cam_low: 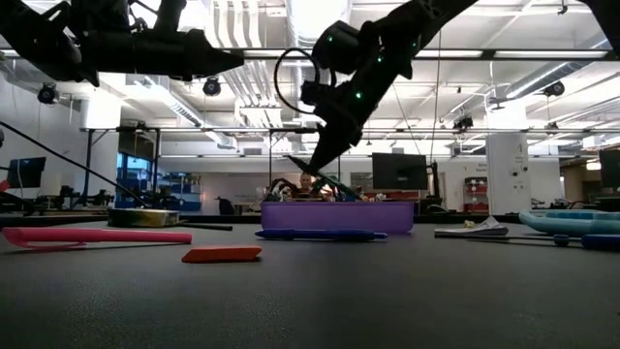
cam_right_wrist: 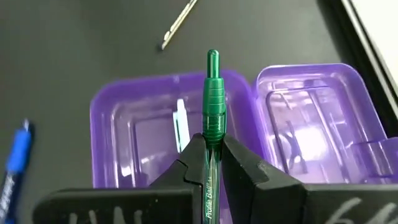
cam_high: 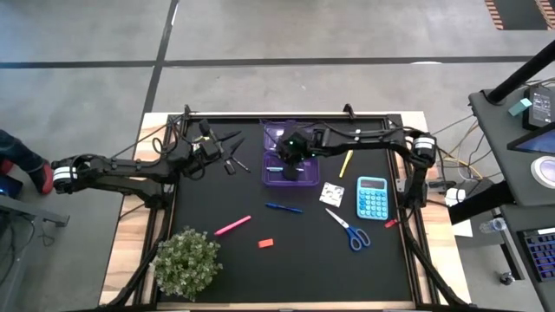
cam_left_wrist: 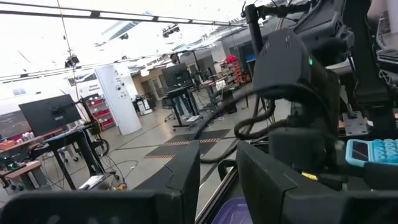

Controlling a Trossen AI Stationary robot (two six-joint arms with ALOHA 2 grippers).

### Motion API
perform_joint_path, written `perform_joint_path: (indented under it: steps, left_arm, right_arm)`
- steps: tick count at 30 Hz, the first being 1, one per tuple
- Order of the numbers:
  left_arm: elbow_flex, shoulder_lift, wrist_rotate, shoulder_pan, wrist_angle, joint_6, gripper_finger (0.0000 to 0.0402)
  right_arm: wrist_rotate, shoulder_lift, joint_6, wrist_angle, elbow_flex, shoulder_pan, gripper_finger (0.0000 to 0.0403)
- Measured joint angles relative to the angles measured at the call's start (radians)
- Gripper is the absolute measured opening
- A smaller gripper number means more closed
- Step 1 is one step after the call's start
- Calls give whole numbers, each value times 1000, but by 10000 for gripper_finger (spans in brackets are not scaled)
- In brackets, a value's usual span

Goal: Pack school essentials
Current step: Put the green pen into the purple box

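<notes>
The black desk (cam_high: pixel 217 208) carries the open purple case (cam_high: pixel 289 156) near its far edge, with a potted plant (cam_high: pixel 186 260) at the near left corner. The right end effector (cam_right_wrist: pixel 211 163) hangs above the case, clenched on a green pen (cam_right_wrist: pixel 212 99) that points toward the tray. The left end effector (cam_high: pixel 211 147) waits left of the case; whether it is released, I cannot tell.

The pen could land across the tray wall or the hinged lid if let go while off-centre, and then roll onto the desk.

Unpacked items lie well apart: teal calculator (cam_high: pixel 372 197), blue-handled scissors (cam_high: pixel 349 229), patterned square (cam_high: pixel 331 193), pink marker (cam_high: pixel 232 226), blue pen (cam_high: pixel 284 207), yellow pen (cam_high: pixel 346 163), red eraser (cam_high: pixel 265 243). None blocks the drop.
</notes>
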Motion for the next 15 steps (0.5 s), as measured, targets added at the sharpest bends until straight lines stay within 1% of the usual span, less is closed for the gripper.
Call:
perform_joint_path:
  steps: [5, 9, 12, 15]
  left_arm:
    - [0, 0, 0, 0, 0, 0, 89]
    - [0, 0, 0, 0, 0, 0, 89]
    - [0, 0, 0, 0, 0, 0, 89]
    - [0, 0, 0, 0, 0, 0, 89]
  right_arm:
    - [2, 34, -48, -61, 0, 0, 23]
    - [60, 51, -69, -79, 0, 0, 28]
    - [79, 64, -88, -89, 0, 0, 44]
    - [79, 74, -91, -86, 1, 0, 68]
